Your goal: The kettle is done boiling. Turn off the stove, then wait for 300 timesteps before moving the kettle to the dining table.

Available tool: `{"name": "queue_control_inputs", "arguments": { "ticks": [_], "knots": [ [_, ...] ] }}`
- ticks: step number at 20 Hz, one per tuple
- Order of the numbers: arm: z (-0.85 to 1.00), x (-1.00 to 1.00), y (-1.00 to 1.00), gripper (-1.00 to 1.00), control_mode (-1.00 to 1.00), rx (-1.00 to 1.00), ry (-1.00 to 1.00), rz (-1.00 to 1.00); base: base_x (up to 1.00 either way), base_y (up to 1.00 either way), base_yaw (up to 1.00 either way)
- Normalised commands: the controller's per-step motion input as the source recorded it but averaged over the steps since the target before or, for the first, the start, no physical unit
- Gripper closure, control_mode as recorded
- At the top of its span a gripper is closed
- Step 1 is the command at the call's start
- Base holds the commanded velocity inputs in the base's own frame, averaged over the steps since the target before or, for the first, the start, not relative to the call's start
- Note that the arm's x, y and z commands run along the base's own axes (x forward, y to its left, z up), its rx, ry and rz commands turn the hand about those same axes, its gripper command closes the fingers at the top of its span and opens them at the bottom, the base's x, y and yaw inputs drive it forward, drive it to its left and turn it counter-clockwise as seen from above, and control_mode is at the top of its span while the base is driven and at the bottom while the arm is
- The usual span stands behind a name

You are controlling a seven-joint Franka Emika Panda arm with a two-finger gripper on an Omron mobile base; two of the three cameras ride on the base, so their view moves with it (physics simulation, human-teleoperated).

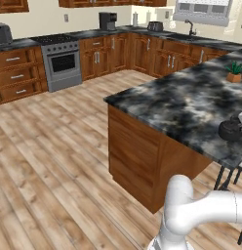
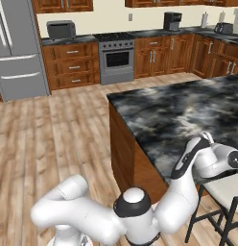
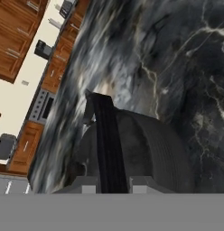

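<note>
Dark marbled stone covers the dining table (image 1: 181, 102), which spreads across the right half of the left base view. At its right edge sits the kettle (image 1: 230, 131), resting on the stone, well apart from the stove (image 1: 60, 61) in the upper left. In the hand view the kettle (image 3: 145, 153) looms just ahead, its black handle between the gripper (image 3: 113, 182) tips; whether they clamp it I cannot tell. Judging by this, delivery is nearly complete.
</note>
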Motion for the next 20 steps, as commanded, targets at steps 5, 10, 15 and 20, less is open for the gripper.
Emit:
{"name": "queue_control_inputs", "arguments": {
  "ticks": [5, 10, 15, 20],
  "knots": [
    [-0.11, 0.17, -0.11, 1.00, -1.00, 0.00, 0.00, 0.00, 0.00, 0.00, 0.00],
    [-0.10, 0.19, -0.10, 1.00, -1.00, 0.00, 0.00, 0.00, 0.00, 0.00, 0.00],
    [-0.11, 0.17, -0.11, 1.00, -1.00, 0.00, 0.00, 0.00, 0.00, 0.00, 0.00],
    [-0.09, 0.07, -0.01, 1.00, -1.00, 0.00, 0.00, 0.00, 0.00, 0.00, 0.00]
  ]
}}
